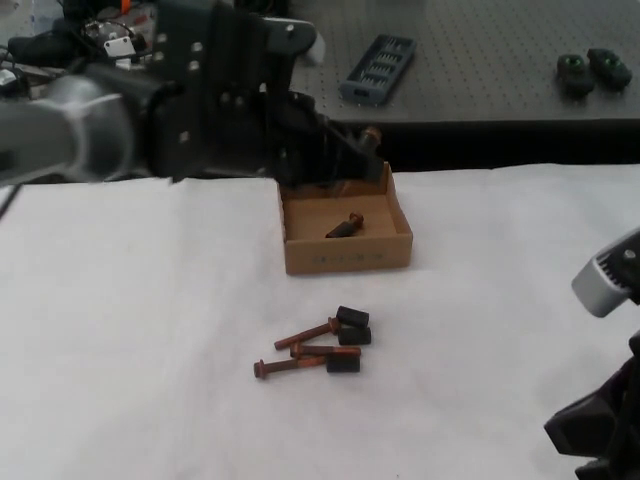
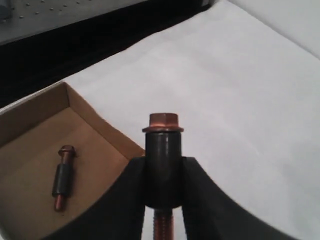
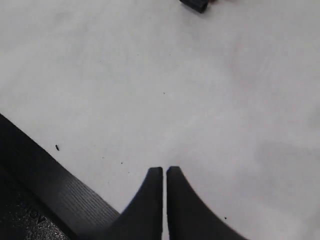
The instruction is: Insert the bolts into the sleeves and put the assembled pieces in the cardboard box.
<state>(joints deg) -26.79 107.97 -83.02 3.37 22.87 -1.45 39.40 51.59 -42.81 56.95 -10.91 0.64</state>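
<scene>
Clenching an assembled piece (image 2: 162,145) by its sleeve in the left gripper (image 2: 164,167), bolt head up, at the cardboard box's (image 1: 348,260) rim, apparently for release beside the finished piece (image 1: 345,226) inside the box. Holding the right gripper (image 3: 164,172) pinched together, empty, well away from the box, with loose bolts and sleeves (image 1: 318,350) waiting just before the box

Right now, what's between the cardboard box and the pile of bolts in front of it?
Just bare white sheet. The high view shows nothing else between the cardboard box and the loose bolts and sleeves.
</scene>
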